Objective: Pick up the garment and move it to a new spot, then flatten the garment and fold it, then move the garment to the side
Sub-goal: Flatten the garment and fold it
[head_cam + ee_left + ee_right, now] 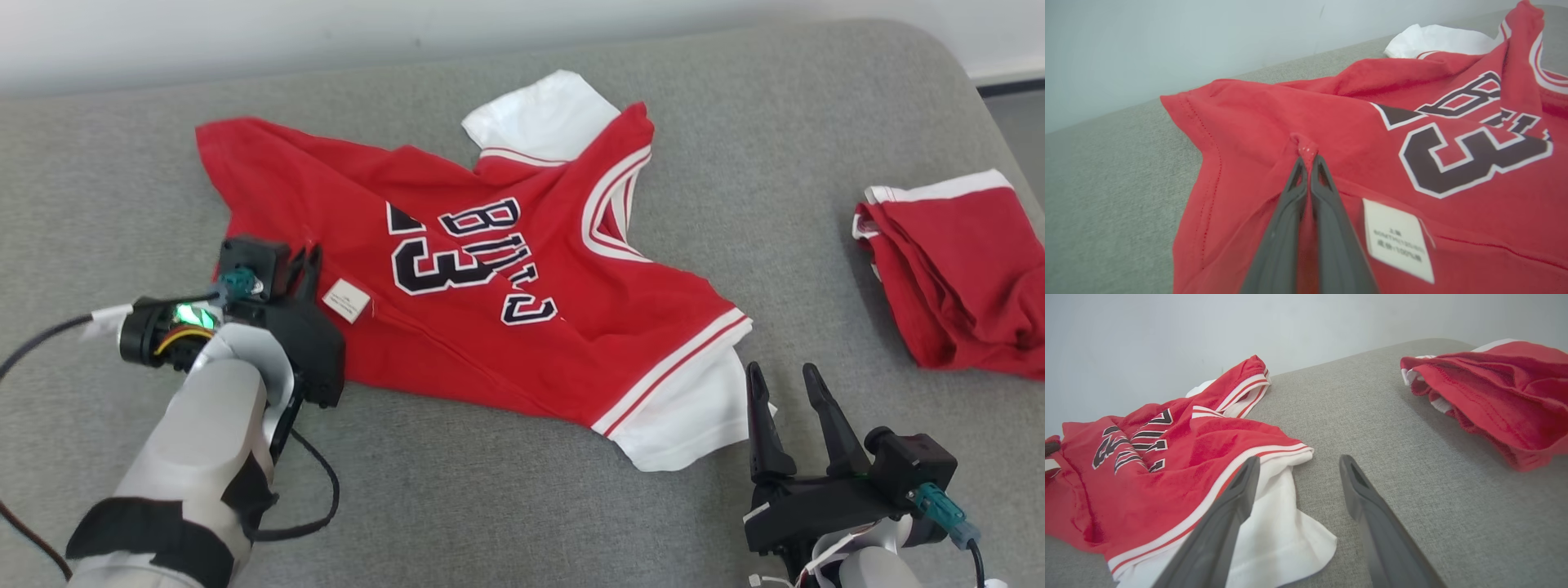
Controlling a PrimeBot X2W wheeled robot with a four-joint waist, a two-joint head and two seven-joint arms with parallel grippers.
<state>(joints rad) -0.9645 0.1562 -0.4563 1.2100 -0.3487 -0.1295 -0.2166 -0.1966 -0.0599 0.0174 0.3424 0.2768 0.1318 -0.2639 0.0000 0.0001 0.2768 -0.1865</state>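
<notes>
A grey surface (pixel 522 506) meets a pale wall. At nine o'clock the left gripper (pixel 1308 159) is pinched on a pucker of the red jersey (pixel 490 327), which sprawls rumpled at centre and looks light, limp and likely to drape. At five o'clock the right gripper (pixel 785 380) stands spread and empty beside the white sleeve (pixel 694 416), a sensible second hold. Another red garment (pixel 955 269) lies at three o'clock.

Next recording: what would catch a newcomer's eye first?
A red jersey with black numbers sprawls rumpled across the middle of the grey cushion. The left gripper is shut on a pinch of its fabric, the right gripper open by the white sleeve. Another red garment lies bunched at the right.
</notes>
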